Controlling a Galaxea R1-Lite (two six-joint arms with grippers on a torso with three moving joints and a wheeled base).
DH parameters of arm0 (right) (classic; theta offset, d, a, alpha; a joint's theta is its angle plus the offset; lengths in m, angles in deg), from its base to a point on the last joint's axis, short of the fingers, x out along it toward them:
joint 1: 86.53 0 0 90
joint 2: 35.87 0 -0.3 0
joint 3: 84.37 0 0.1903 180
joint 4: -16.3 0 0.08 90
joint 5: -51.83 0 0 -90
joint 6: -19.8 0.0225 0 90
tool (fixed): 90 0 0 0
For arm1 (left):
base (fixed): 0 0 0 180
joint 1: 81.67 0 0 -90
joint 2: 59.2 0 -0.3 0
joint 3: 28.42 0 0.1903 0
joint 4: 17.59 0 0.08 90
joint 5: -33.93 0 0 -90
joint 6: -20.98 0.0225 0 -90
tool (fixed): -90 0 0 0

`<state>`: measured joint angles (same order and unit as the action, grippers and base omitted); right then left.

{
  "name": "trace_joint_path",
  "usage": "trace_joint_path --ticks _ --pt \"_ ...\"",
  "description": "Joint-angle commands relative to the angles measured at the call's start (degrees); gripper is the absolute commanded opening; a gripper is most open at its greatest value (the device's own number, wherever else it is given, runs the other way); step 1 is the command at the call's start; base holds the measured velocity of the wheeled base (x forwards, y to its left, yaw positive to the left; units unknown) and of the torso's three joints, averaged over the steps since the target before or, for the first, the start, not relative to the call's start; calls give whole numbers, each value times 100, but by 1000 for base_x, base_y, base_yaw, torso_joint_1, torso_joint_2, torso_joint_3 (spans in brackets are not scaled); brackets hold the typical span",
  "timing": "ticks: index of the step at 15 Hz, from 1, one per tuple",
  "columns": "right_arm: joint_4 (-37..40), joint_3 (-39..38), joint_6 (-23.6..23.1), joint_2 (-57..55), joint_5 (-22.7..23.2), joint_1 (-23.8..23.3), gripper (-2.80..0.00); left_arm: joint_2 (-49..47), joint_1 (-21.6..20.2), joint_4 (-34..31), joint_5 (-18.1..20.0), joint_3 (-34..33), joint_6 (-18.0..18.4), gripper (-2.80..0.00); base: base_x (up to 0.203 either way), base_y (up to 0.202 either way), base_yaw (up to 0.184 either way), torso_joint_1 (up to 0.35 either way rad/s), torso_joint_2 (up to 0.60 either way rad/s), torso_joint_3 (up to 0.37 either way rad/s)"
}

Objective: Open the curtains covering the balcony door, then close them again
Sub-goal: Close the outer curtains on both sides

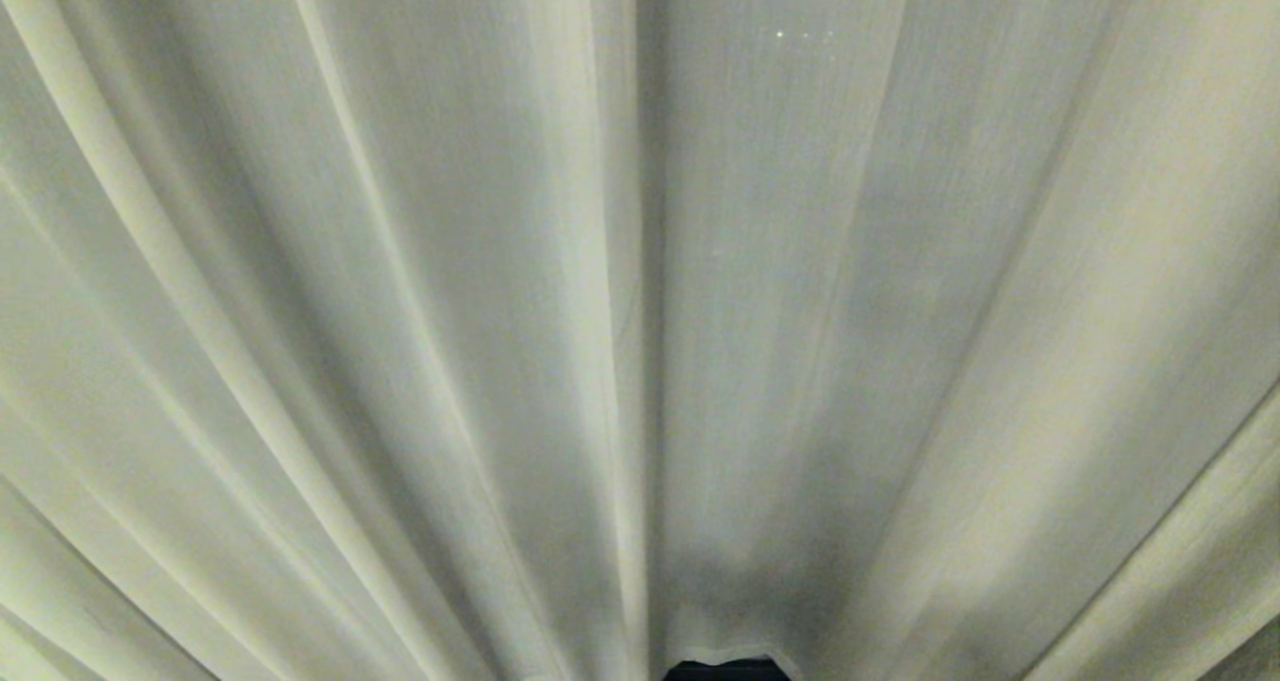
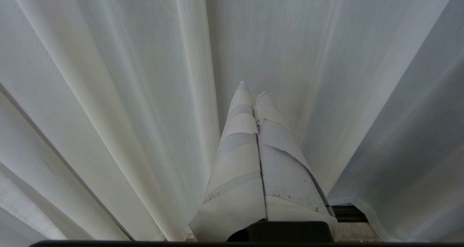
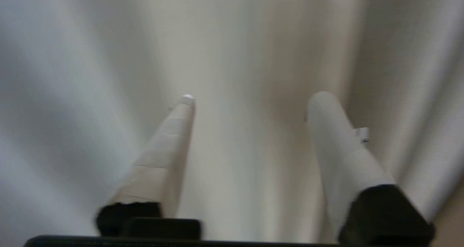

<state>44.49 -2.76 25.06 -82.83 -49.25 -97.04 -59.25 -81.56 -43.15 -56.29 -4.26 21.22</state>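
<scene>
The cream curtains (image 1: 420, 311) fill the head view, hanging shut, and the two panels meet at a dark vertical seam (image 1: 648, 321) in the middle. The balcony door is hidden behind them. Neither arm shows in the head view. In the left wrist view my left gripper (image 2: 253, 89) is shut, its white-taped fingers (image 2: 239, 152) pressed together with nothing between them, pointing at the curtains (image 2: 108, 94) near a hem. In the right wrist view my right gripper (image 3: 253, 98) is open, its fingers (image 3: 166, 149) wide apart in front of the pleated curtains (image 3: 246, 40), with no fabric between them.
A small dark gap (image 1: 725, 669) shows under the curtain hem at the bottom of the head view. In the left wrist view a dark strip and a bit of floor (image 2: 353, 227) show below the hem.
</scene>
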Motion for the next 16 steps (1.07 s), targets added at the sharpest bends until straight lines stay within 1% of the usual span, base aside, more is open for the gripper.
trace_joint_path --ticks 1,3,4,5,9,13,14,16 --pt "-137 107 -81 -617 33 -904 0 5 -2 0 -4 0 2 -280 0 0 0 0 0 0" --pt "-553 192 -295 -967 306 -1677 0 5 -2 0 -4 0 2 -280 0 0 0 0 0 0" --pt "-833 283 -405 -1121 584 -1930 0 5 -2 0 -4 0 2 -280 0 0 0 0 0 0" --pt "-1033 442 -497 -1238 794 -2033 0 5 -2 0 -4 0 2 -280 0 0 0 0 0 0" --pt "-1098 889 -553 -1411 860 -2208 0 5 -2 0 -4 0 2 -280 0 0 0 0 0 0" --pt "-1112 901 -575 -1531 876 -2322 0 5 -2 0 -4 0 2 -280 0 0 0 0 0 0" --pt "-1115 912 -558 -1624 930 -2346 0 5 -2 0 -4 0 2 -280 0 0 0 0 0 0" --pt "-1161 927 -440 -1888 1209 -2350 0 5 -2 0 -4 0 2 -280 0 0 0 0 0 0"
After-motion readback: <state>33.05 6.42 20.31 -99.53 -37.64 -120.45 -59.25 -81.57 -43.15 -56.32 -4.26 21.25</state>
